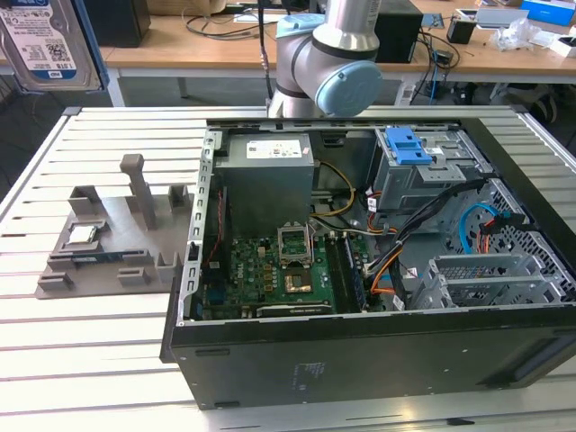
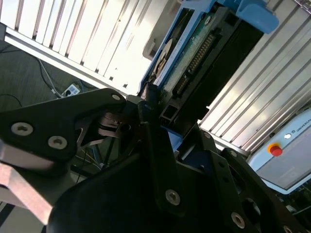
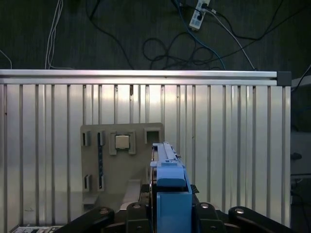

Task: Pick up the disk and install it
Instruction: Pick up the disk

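Exterior view: the disk (image 1: pixel 49 79) shows its blue-and-white label (image 1: pixel 38 31).

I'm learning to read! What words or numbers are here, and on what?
Label on the disk: too blurred to read.
White sticker on the grey box in the computer: too small to read.
Small sticker on the computer's black front: too small to read.
Print on the box with the red button: "UNIVERSAL".
Nothing else to quote.
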You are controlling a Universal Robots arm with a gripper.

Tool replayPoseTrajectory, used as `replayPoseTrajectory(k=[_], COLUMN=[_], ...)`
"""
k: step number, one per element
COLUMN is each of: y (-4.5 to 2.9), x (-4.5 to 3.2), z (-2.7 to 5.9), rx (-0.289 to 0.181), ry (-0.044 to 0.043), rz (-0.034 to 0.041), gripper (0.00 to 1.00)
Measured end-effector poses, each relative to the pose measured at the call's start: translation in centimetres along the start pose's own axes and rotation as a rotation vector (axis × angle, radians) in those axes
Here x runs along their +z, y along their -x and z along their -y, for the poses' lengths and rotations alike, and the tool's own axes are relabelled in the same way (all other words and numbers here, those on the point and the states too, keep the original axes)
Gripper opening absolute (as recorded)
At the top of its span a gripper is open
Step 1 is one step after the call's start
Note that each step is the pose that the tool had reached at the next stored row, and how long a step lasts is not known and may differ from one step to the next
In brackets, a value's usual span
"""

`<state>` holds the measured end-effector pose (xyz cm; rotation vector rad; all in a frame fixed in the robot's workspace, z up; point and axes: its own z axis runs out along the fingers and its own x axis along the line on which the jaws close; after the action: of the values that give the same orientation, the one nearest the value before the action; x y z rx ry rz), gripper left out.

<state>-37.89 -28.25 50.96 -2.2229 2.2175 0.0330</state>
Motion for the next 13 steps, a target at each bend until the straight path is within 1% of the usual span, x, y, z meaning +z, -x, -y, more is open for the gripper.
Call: replayPoseTrajectory(k=[6, 9, 12, 13], y=[0.00, 0.00, -0.01, -0.01], x=[-0.01, -0.02, -0.04, -0.05], z=[0.84, 1.64, 3.20, 3.60], rx=[0.000, 0.000, 0.000, 0.000], ry=[-0.0001, -0.0001, -0.0001, -0.0001], rz=[0.0000, 0.0000, 0.0000, 0.0000], gripper=[0.36, 0.36, 0.36, 0.36])
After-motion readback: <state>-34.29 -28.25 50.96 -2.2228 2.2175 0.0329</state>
